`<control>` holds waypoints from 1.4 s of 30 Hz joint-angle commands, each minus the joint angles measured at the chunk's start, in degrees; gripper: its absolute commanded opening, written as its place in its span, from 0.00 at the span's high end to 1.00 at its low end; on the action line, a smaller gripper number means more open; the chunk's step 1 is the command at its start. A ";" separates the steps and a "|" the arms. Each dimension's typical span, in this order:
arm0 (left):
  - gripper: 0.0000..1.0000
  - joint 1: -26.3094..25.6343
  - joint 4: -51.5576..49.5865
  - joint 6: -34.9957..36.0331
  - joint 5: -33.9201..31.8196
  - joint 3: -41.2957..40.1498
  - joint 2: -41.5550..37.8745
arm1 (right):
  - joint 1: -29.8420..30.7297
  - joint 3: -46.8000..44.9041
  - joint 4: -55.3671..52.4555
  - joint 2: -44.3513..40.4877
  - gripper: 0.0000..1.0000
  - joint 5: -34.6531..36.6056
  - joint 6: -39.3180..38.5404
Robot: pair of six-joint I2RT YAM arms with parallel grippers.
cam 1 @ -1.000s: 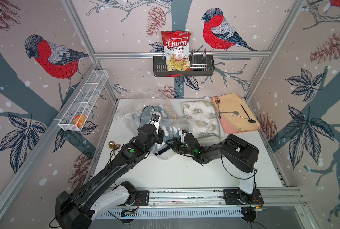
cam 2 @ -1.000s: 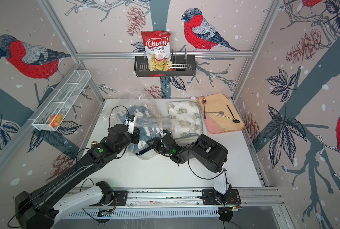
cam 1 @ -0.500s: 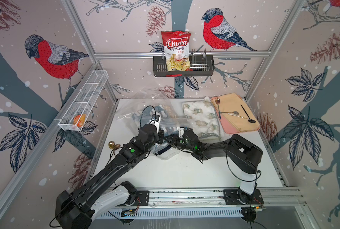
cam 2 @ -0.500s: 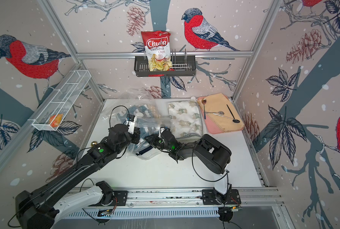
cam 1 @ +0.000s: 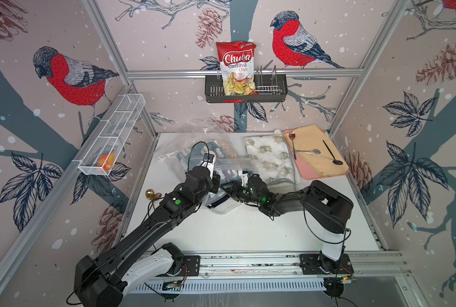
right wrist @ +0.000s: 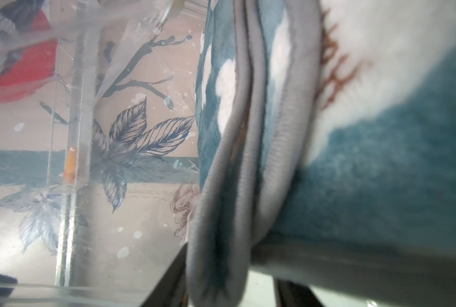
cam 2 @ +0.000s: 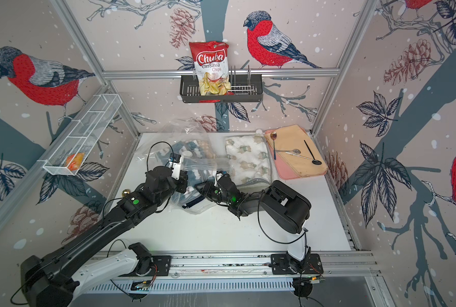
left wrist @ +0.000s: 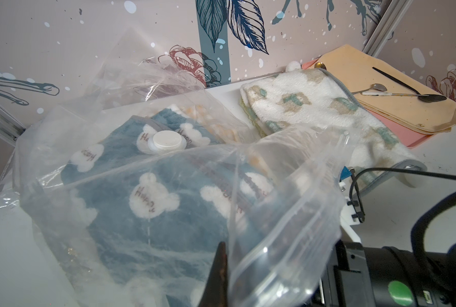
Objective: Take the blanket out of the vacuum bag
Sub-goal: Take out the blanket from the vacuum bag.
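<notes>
The vacuum bag [cam 1: 179, 144] [cam 2: 165, 144], crinkly clear plastic with a round white valve cap [left wrist: 167, 140], lies at the back left of the table. The blanket [cam 1: 225, 175] [left wrist: 147, 218], blue with white bear shapes, is inside it. My left gripper [cam 1: 216, 183] [left wrist: 225, 279] is shut on the plastic rim of the bag's mouth and holds it up. My right gripper [cam 1: 228, 187] [cam 2: 200, 187] reaches into that mouth. In the right wrist view its jaws [right wrist: 229, 292] stand open around the blanket's grey-trimmed folded edge [right wrist: 221, 212], with a gap on one side.
A white bear-print blanket [cam 1: 269, 156] lies to the right of the bag. Beige and pink mats [cam 1: 325, 170] with spoons sit at the back right. A wire basket [cam 1: 110, 138] hangs on the left wall, a black rack [cam 1: 245, 93] with a chips bag on the back wall.
My right gripper has risen a little, and its jaws narrowed and then widened again. The left arm has held its place with the bag's rim.
</notes>
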 commanded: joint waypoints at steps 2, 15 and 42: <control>0.93 -0.03 2.13 0.18 -0.18 0.02 -0.11 | -0.11 -0.26 5.48 2.67 0.39 -2.53 3.19; 0.92 0.02 2.26 0.09 0.07 -0.10 -0.20 | -0.93 5.14 0.25 6.28 0.39 -1.36 1.11; 0.92 -0.03 2.24 0.15 -0.14 -0.08 -0.02 | -1.96 11.67 -2.71 4.41 0.79 -8.69 -0.86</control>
